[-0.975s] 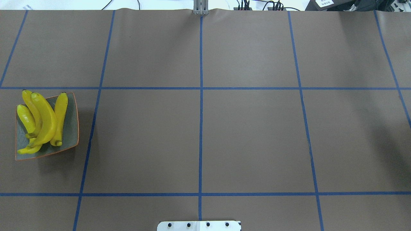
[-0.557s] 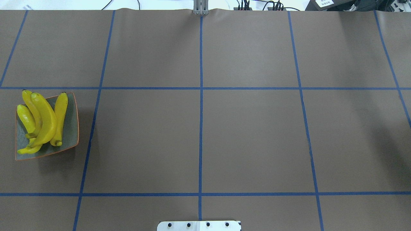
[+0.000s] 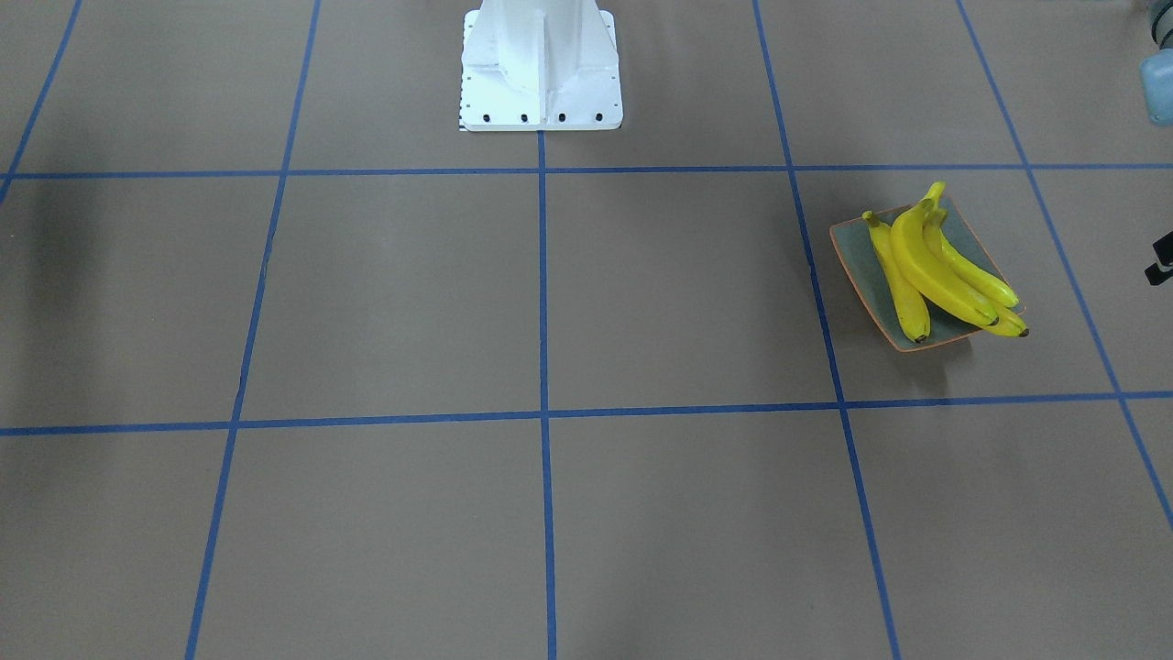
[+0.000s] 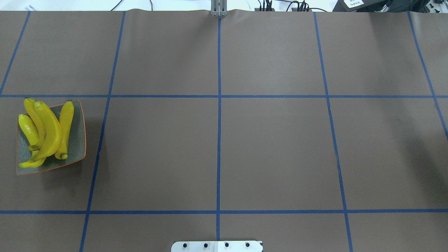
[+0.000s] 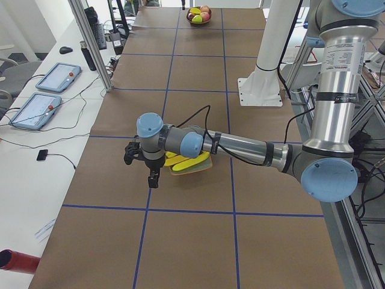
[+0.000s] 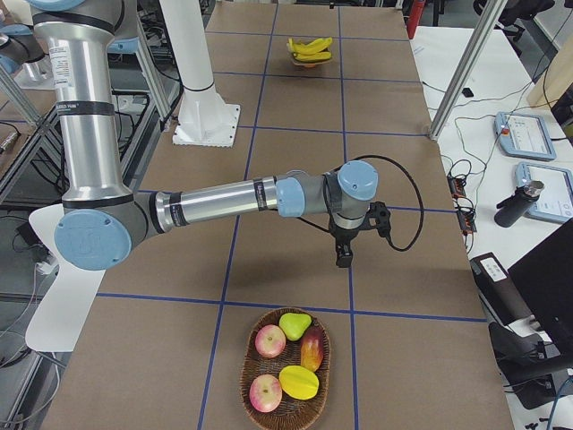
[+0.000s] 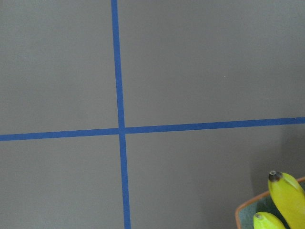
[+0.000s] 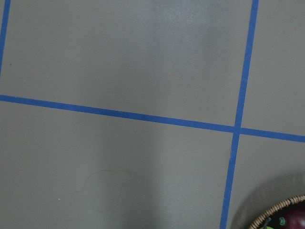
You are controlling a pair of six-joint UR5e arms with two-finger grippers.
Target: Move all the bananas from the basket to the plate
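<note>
No readable text or numbers; print on the left arm's label [image 5: 344,57] too small

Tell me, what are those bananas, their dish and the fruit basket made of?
Bananas: likely plastic replicas; evenly bright yellow, smooth, slightly glossy. Plate: probably glazed ceramic, possibly plastic; grey-green with thin orange rim. Basket: woven wicker or rattan; brown coiled weave visible.

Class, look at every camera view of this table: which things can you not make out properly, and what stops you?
Left gripper: shown whole only in the left side view, small there, but visibly open.
Right gripper: only the right side view, same problem.
Plate and bananas: in the left side view, largely hidden by the left arm.
Basket: in the right wrist view, cut off by the corner.
</note>
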